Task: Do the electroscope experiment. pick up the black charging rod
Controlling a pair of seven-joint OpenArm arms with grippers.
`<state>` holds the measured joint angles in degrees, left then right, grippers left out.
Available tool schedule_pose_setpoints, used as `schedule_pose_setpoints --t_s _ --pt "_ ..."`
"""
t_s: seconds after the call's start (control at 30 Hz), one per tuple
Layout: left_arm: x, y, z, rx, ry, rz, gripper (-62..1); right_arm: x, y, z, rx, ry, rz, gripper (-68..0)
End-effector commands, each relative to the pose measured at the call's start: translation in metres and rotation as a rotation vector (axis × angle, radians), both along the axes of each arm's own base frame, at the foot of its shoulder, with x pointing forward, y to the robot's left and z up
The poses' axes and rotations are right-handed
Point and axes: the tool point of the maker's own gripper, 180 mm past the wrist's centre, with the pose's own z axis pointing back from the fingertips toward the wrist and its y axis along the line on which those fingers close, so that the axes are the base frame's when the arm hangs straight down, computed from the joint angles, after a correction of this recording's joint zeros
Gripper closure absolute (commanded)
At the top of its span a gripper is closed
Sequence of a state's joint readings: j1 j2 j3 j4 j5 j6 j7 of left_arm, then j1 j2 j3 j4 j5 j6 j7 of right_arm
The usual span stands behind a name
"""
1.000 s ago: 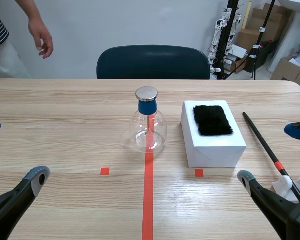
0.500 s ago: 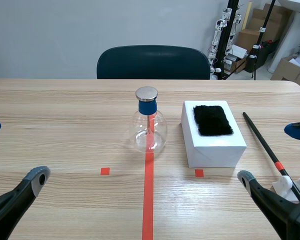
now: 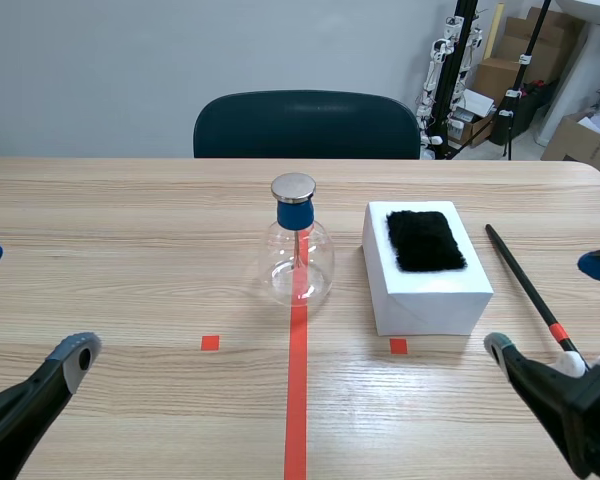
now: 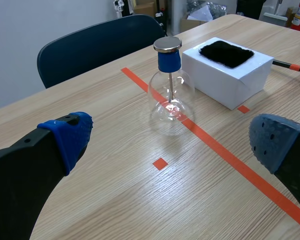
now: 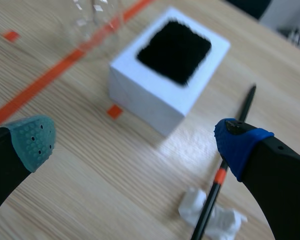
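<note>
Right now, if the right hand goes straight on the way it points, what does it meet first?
Probably the bare table just short of the white box; depth is unclear. The black charging rod lies off to one side, out of line.

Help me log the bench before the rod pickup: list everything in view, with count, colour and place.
Table: one, light wood, under everything.
Electroscope flask: one, clear glass, blue collar, metal cap, on the long tape line.
Box: one, white, beside the flask, toward the right arm.
Fur pad: one, black, on the box's top.
Charging rod: one, black with orange-red band, flat on the table past the box.
Tissue: one, white, crumpled, under the rod's near end.
Chair: one, dark teal, behind the table.
Left hand: one, black, open, at the table's near edge.
Right hand: one, black, open, near the rod, holding nothing.
</note>
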<state>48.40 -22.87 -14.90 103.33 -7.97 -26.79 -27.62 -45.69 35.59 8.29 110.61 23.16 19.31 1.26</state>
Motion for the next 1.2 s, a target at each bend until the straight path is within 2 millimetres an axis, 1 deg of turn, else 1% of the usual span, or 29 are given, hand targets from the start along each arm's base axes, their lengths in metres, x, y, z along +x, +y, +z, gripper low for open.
schedule_pose_setpoints --t_s 0.0,0.13,0.3,0.37,0.5,0.57,0.8,1.03,1.17 --pt "0.001 -0.002 0.007 -0.023 -0.022 -0.002 -62.3 0.017 -0.004 0.011 -0.005 -0.012 -0.024 -67.9" --pt "0.001 -0.002 0.007 -0.023 -0.022 -0.002 -62.3 0.036 -0.018 0.009 -0.036 0.064 -0.101 -67.9" --pt "0.001 -0.002 0.007 -0.023 -0.021 -0.002 -62.3 0.061 -0.048 0.016 -0.037 0.109 -0.291 -67.9" --pt "0.001 -0.002 0.007 -0.023 -0.022 -0.002 -62.3 0.067 -0.059 0.014 -0.031 0.138 -0.351 -67.9" --pt "0.001 -0.002 0.007 -0.023 -0.022 -0.002 -62.3 0.075 -0.072 0.007 -0.005 0.193 -0.411 -67.9" --pt "0.001 -0.002 0.007 -0.023 -0.022 -0.002 -62.3 0.077 -0.073 0.001 0.005 0.229 -0.423 -67.9" --pt "0.001 -0.002 0.007 -0.023 -0.022 -0.002 -62.3 0.071 -0.077 -0.025 -0.015 0.412 -0.473 -67.9" --pt "0.001 -0.002 0.007 -0.022 -0.023 -0.003 -62.3 0.072 -0.091 -0.045 -0.005 0.528 -0.543 -67.9" --pt "0.009 0.002 0.008 -0.021 -0.045 0.005 -62.3 0.074 -0.099 -0.06 0.019 0.589 -0.591 -67.9"
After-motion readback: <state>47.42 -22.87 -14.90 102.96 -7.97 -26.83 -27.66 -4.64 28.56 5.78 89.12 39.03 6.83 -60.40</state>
